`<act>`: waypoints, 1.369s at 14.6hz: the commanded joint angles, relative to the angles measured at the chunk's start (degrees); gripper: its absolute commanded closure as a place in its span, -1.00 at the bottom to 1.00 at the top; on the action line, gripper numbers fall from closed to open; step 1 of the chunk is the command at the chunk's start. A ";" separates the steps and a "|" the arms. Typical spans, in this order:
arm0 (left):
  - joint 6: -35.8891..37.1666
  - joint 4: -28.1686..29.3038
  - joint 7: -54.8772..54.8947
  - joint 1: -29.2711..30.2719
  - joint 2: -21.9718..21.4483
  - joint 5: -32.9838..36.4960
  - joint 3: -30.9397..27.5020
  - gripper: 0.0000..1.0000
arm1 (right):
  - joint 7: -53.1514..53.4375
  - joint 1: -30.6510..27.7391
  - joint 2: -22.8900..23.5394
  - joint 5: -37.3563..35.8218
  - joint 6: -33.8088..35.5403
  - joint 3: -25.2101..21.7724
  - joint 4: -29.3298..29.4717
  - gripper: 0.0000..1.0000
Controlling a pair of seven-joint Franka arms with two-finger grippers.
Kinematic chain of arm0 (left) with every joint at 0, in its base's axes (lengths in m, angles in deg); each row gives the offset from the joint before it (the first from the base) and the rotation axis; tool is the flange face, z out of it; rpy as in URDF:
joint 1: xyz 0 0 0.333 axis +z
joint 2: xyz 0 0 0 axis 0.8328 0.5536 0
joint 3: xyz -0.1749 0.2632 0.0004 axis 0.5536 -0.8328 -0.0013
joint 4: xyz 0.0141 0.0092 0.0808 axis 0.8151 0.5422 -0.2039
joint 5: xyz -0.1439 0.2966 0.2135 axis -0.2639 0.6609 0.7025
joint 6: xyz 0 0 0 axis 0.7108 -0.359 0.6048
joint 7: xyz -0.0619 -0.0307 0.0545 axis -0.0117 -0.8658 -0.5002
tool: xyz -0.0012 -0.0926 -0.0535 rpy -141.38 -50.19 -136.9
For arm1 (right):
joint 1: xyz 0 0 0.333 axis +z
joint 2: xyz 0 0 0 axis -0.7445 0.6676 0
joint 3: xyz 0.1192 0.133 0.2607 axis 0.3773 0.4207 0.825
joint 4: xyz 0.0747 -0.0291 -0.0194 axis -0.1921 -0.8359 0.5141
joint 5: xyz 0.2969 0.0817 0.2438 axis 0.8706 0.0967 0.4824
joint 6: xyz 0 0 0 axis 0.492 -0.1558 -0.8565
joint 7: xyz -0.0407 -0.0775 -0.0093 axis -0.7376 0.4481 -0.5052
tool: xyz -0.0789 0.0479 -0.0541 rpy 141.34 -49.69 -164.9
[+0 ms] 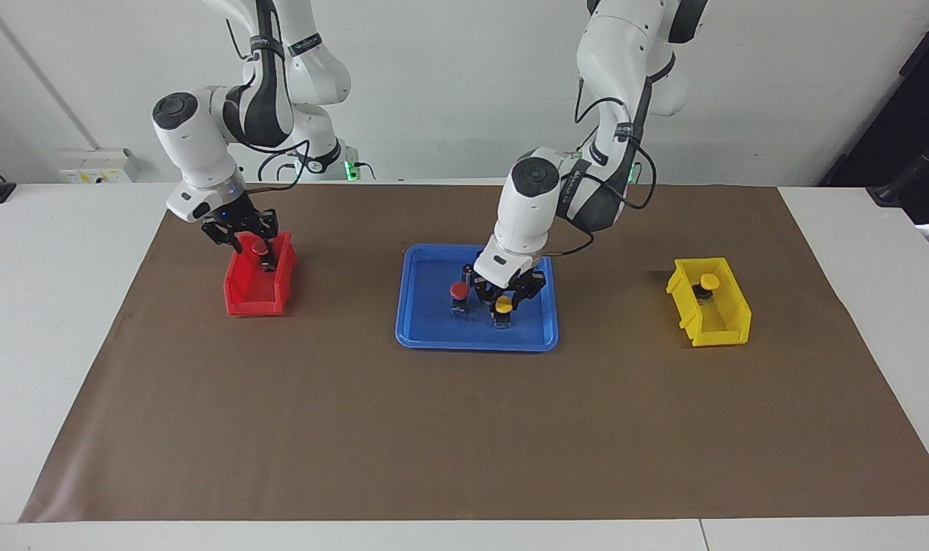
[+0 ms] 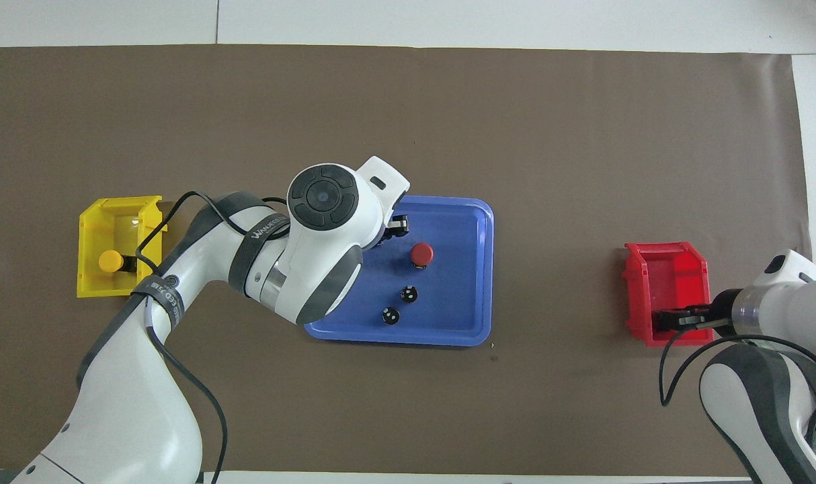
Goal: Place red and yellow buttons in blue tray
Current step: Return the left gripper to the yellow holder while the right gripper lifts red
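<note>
The blue tray [image 1: 422, 329] [image 2: 475, 222] lies mid-table. In it a red button [image 1: 458, 290] [image 2: 421, 254] stands upright. Beside that one, toward the left arm's end, a yellow button [image 1: 503, 304] stands on the tray floor. My left gripper [image 1: 504, 298] is down around it, and the overhead view hides this button under the arm. My right gripper [image 1: 256, 243] [image 2: 670, 318] is closing around a second red button [image 1: 259, 248], still open, in the red bin. Another yellow button [image 1: 708, 282] [image 2: 110, 260] sits in the yellow bin.
The red bin [image 1: 254, 295] [image 2: 663, 269] stands at the right arm's end, the yellow bin [image 1: 728, 317] [image 2: 92, 222] at the left arm's end. Two capless dark cylinders [image 2: 409, 294] [image 2: 390, 315] stand in the tray, nearer the robots than the buttons. Brown paper covers the table.
</note>
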 commanded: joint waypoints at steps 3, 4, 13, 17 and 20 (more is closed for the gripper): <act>2.77 -0.62 0.34 -0.21 -3.41 -1.41 -1.04 -0.91 | -1.31 -0.37 -0.31 0.61 -1.78 0.29 -2.42 -0.29; 5.41 -1.84 0.52 0.05 -4.55 -1.41 -1.56 -0.99 | -1.31 -0.37 -0.31 0.61 -1.78 0.29 -2.51 -0.28; 23.26 -3.52 29.30 18.65 -17.03 -1.41 -2.01 -1.00 | -2.19 -0.72 -0.31 0.61 -1.43 0.29 -3.04 0.47; 28.79 -5.28 43.10 29.56 -19.59 -1.32 -2.01 -1.00 | -1.84 -0.29 0.74 0.61 3.29 0.38 1.95 0.58; 29.87 -5.55 50.52 35.29 -20.56 -1.41 -2.01 -1.00 | 1.05 3.13 3.19 0.61 14.44 0.82 14.67 0.58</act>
